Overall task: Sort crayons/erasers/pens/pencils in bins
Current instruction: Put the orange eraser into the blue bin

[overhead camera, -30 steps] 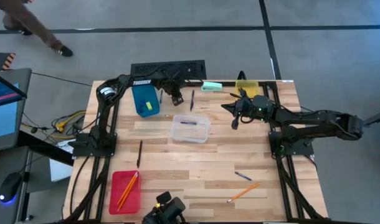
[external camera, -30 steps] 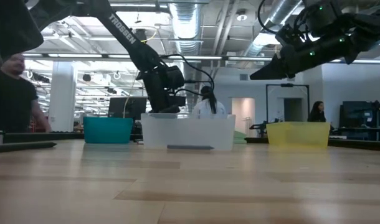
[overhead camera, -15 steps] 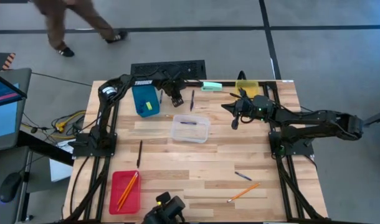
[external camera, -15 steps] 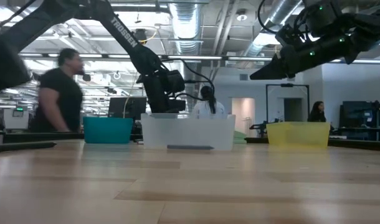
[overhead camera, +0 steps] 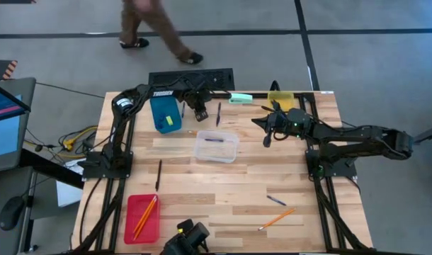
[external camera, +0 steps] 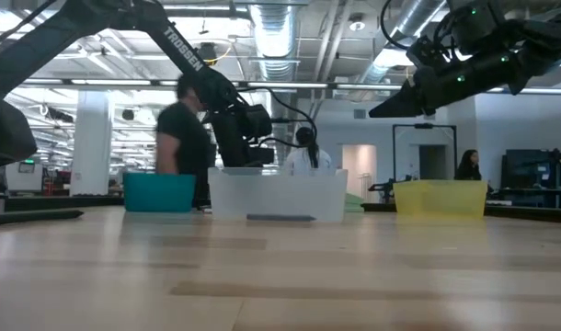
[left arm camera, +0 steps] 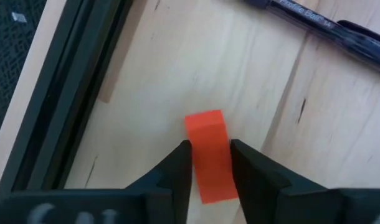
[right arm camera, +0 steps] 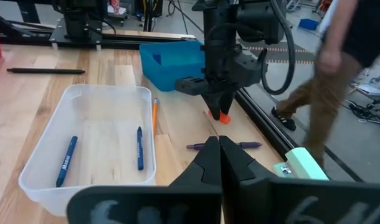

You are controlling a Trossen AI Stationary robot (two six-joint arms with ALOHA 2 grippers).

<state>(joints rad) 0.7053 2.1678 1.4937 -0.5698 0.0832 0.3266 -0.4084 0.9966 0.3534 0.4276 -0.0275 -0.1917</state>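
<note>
Between fingers: left gripper (left arm camera: 210, 163) clamps the orange eraser (left arm camera: 209, 152) on the table.
Next: lift, carry to blue bin (overhead camera: 164, 114) alongside.
Right gripper (right arm camera: 218, 163): closed, empty, waiting.

A person (overhead camera: 159, 32) walks on the grey floor (overhead camera: 357, 64) beyond the wooden bench (overhead camera: 223, 177). A black keyboard-like bar (overhead camera: 191, 76) lies along the bench's far edge, with a mint-green block (overhead camera: 240, 98) just beside it. Yellow cables (overhead camera: 74, 138) trail off the bench's left side near a monitor (overhead camera: 3, 120).
</note>
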